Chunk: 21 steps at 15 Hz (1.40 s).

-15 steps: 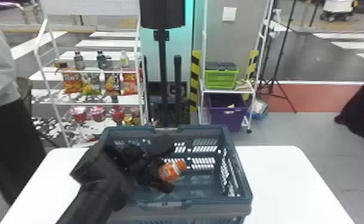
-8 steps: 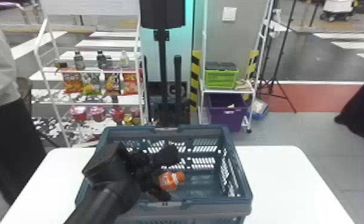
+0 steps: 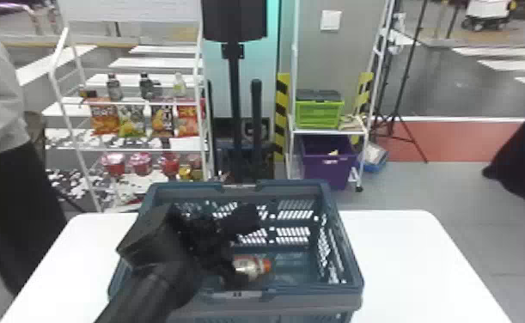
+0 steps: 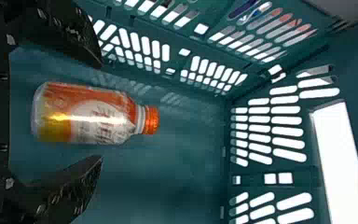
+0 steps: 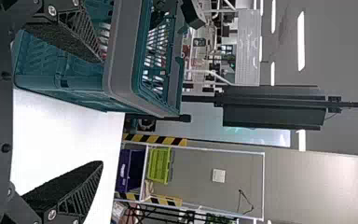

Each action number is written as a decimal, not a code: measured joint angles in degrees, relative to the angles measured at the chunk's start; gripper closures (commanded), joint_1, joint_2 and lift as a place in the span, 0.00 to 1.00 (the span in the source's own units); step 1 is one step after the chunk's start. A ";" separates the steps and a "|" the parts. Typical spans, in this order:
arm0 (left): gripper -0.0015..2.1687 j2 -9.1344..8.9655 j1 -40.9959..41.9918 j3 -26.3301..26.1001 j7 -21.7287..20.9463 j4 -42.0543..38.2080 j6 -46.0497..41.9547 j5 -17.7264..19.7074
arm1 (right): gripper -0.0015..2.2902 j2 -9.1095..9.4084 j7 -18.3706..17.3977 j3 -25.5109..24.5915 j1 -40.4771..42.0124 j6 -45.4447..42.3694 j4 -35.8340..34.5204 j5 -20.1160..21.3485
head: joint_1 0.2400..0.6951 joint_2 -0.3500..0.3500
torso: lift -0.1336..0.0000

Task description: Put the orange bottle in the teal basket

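Observation:
Reaching into the teal basket (image 3: 291,184) in the head view is my left gripper (image 3: 242,247), its fingers spread apart. The orange bottle (image 3: 252,265) lies on its side inside the basket, close to the near wall. In the left wrist view the bottle (image 4: 88,114) rests between the open fingers of my left gripper (image 4: 100,112), touching neither, with gaps on both sides. In the right wrist view my right gripper (image 5: 101,112) stands open outside the basket (image 5: 126,56), with nothing held.
The basket stands on a white table (image 3: 403,249). Behind it are a rack with snack bags (image 3: 104,118), a black stand (image 3: 235,77) and a shelf holding a green crate (image 3: 319,114) above a purple bin (image 3: 328,165).
My left gripper has opened and let go of the bottle, which was tilted between its fingers and now lies lower in the basket. The left arm has shifted slightly.

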 measured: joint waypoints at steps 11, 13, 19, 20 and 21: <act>0.02 -0.41 17.89 20.42 2.09 -43.36 11.65 20.15 | 0.05 0.00 -0.06 -0.04 0.15 0.00 0.00 -0.15 | 0.57 0.50 | 1.00; 0.02 -0.45 22.42 26.15 5.88 -53.26 19.61 28.59 | 0.05 0.00 -0.06 -0.10 -0.01 0.00 0.00 -0.30 | 0.57 0.50 | 1.00; 0.02 -0.46 41.97 42.33 12.06 -73.16 27.73 49.06 | 0.05 0.00 0.00 -0.04 -0.56 0.00 -0.03 -0.84 | 0.57 0.50 | 1.00; 0.02 -0.46 45.92 44.01 13.82 -74.49 25.45 51.33 | 0.05 0.00 0.02 0.02 -0.72 0.00 -0.02 -0.96 | 0.57 0.50 | 1.00; 0.02 -0.46 50.79 45.05 15.89 -75.49 20.08 52.81 | 0.05 0.00 0.01 0.17 -0.87 0.02 0.01 -1.15 | 0.57 0.50 | 1.00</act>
